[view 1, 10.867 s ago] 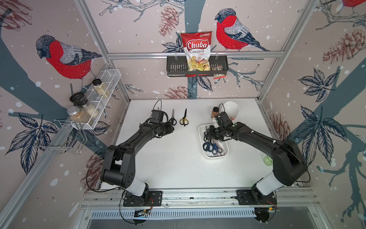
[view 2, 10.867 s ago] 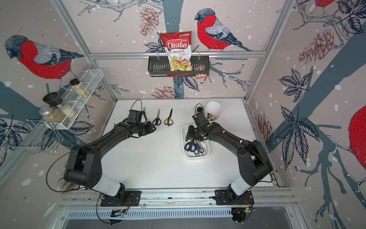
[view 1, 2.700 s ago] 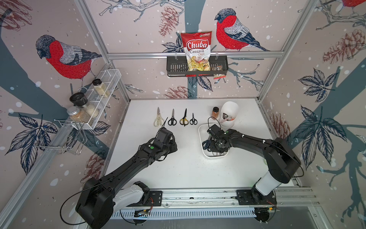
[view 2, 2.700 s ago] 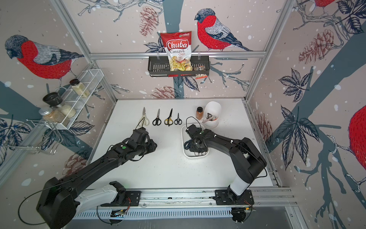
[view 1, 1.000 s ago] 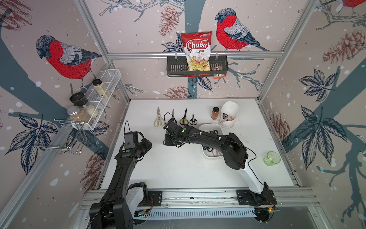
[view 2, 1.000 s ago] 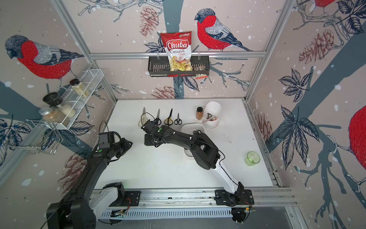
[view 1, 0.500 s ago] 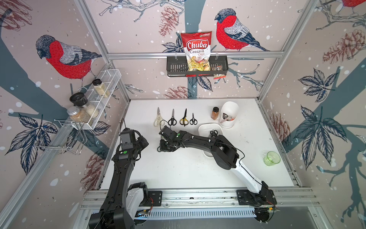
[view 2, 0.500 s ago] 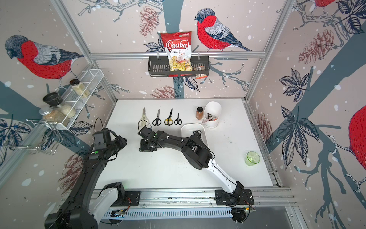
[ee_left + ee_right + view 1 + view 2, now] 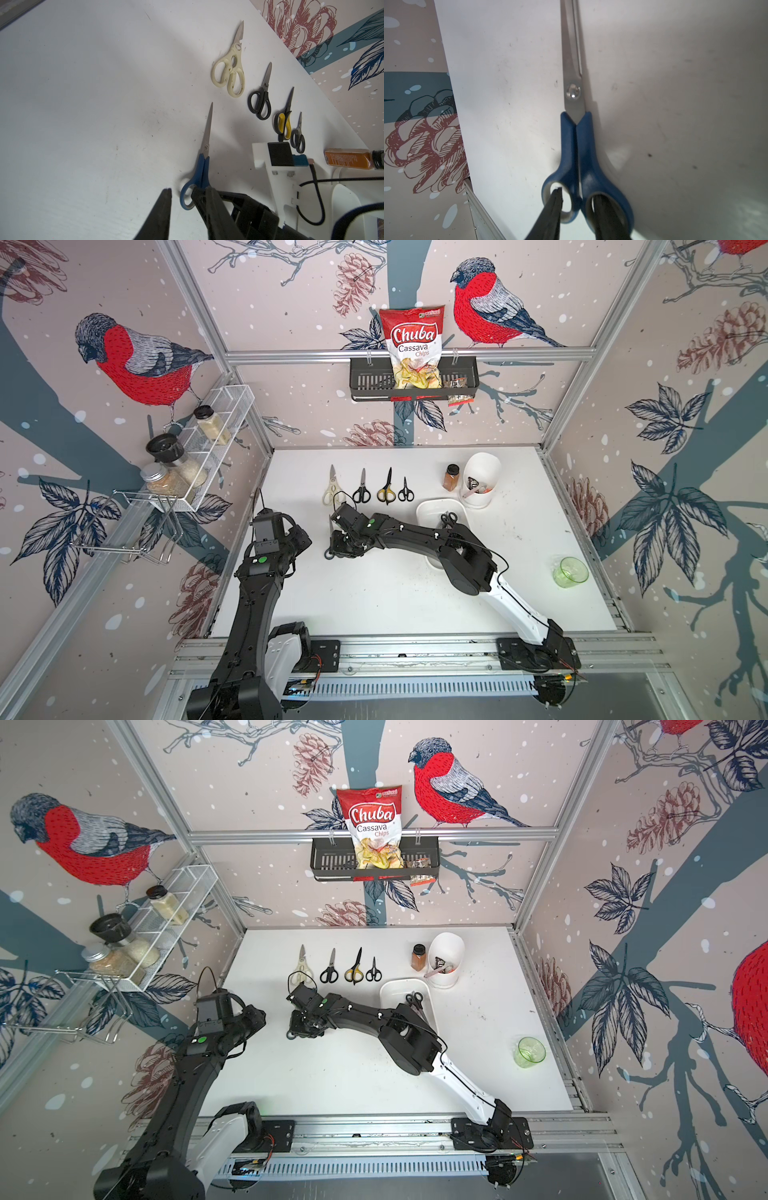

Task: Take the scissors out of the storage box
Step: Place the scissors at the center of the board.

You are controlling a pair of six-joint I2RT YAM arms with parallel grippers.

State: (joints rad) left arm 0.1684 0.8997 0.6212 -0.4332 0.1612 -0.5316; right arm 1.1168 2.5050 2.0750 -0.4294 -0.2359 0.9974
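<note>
A blue-handled pair of scissors [image 9: 576, 145] lies flat on the table, blades pointing to the back wall. My right gripper [image 9: 578, 195] stands over its handles with one fingertip in each loop and a gap to the grips, so it is open. In both top views the right gripper [image 9: 336, 548] [image 9: 297, 1029] sits in front of the cream pair [image 9: 331, 489]. Three more pairs, black [image 9: 361, 490], black-and-yellow [image 9: 386, 489] and small black [image 9: 405, 491], lie in that row. One black pair [image 9: 449, 519] lies in the storage box [image 9: 430, 508]. My left gripper [image 9: 188, 193] is open and empty, at the table's left edge [image 9: 300, 538].
A white cup [image 9: 480, 479] and a spice jar [image 9: 451, 477] stand behind the box. A green glass [image 9: 570, 571] sits at the right edge. A wire rack with jars [image 9: 199, 448] hangs on the left wall. The right arm's forearm covers part of the box.
My right arm swung left from the box with the blue scissors, set them down in front of the cream pair, and its jaws widened. My left arm drew back slightly to the left.
</note>
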